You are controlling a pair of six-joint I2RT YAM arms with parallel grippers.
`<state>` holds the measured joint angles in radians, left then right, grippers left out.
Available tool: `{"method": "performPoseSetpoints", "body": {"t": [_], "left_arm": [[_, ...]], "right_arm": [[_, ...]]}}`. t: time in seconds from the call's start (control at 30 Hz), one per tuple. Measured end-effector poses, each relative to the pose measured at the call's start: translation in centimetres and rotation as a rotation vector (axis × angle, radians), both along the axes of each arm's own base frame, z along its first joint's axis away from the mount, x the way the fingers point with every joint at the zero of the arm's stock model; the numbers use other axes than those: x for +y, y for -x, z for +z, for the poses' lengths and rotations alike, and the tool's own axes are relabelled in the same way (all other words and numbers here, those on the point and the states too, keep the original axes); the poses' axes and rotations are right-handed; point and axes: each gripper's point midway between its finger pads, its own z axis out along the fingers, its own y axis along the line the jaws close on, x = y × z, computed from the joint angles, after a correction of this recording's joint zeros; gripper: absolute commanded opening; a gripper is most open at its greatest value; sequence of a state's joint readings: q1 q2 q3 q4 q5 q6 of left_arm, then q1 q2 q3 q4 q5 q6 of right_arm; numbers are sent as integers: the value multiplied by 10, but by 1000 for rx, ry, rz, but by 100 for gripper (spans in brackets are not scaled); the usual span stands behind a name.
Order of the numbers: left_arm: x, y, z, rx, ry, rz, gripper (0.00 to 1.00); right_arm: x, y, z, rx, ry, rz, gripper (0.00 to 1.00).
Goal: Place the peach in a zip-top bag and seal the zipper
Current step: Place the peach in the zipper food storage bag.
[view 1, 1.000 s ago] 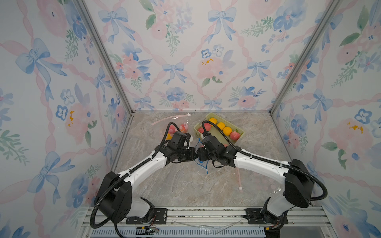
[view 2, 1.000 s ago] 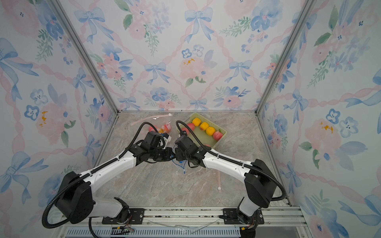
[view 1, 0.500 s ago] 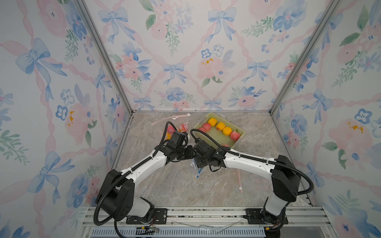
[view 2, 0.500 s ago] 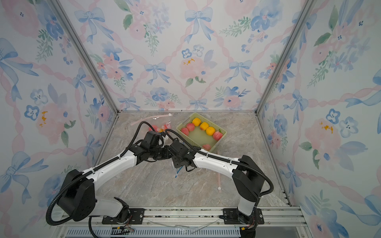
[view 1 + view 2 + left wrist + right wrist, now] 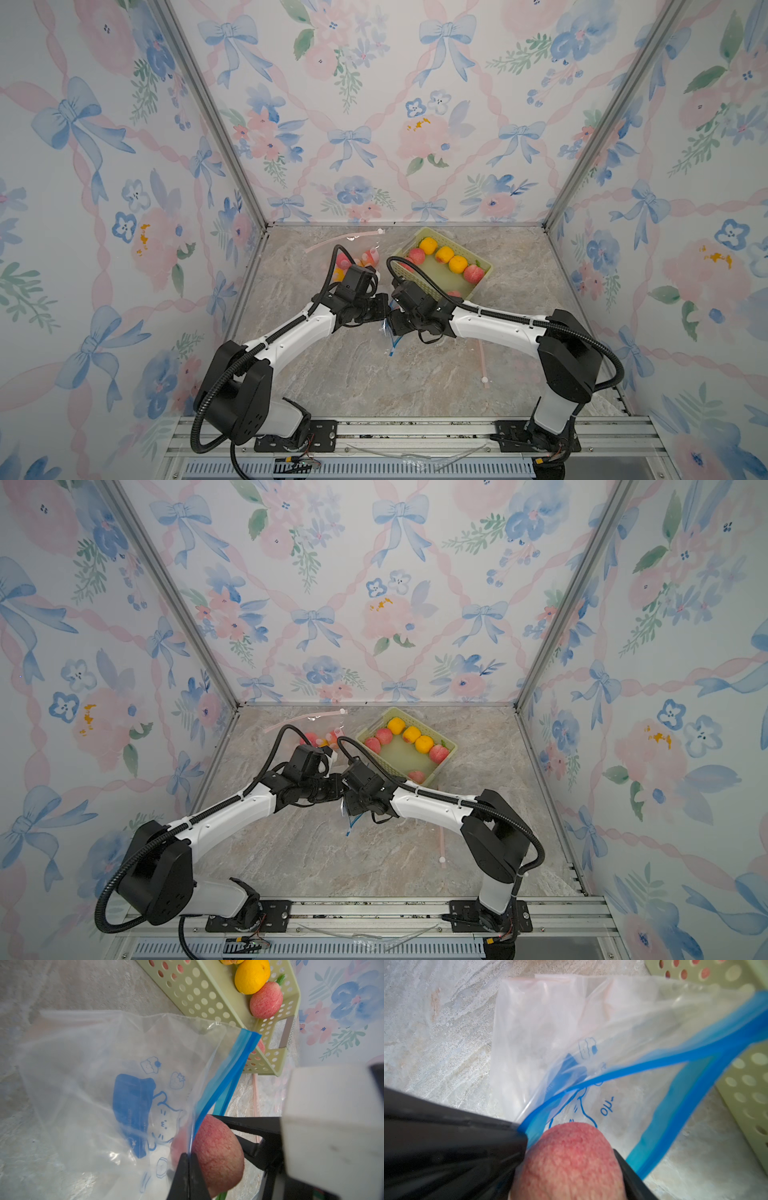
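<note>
Top view: zip-top bag held at frame centre. Left wrist: left pincer closed on the zipper lip. Right wrist: right pincer grips the peach at the open mouth. Insertion and sealing remain.

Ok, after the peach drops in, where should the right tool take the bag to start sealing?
Probably the blue zipper strip at its far corner, next to the green basket, coming over the open edge so both lips get pinched. They meet flat there; near the left tool they stand apart at the peach.
</note>
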<state>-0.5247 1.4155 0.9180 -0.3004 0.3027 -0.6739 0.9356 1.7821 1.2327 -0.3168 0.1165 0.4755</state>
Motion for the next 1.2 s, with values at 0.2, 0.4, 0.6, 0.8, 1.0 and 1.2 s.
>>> {"method": "performPoseSetpoints", "body": {"t": [0.2, 0.4, 0.6, 0.8, 1.0, 1.2], "left_arm": [[0, 0, -1, 8, 5, -3, 0], [-17, 5, 12, 22, 114, -41, 0], [-25, 5, 30, 5, 227, -25, 0], [-28, 10, 28, 41, 298, -4, 0], [-31, 13, 25, 73, 337, 7, 0], [-31, 13, 25, 78, 347, 17, 0]], "right_arm": [[1, -2, -12, 13, -53, -12, 62], [-15, -6, -24, 28, -96, -60, 63], [-23, -2, -2, -6, -88, -72, 83], [-34, 7, 16, -36, -20, -80, 86], [-45, 15, 38, -58, -14, -88, 78], [-58, 22, 91, -112, -128, -144, 69]]}}
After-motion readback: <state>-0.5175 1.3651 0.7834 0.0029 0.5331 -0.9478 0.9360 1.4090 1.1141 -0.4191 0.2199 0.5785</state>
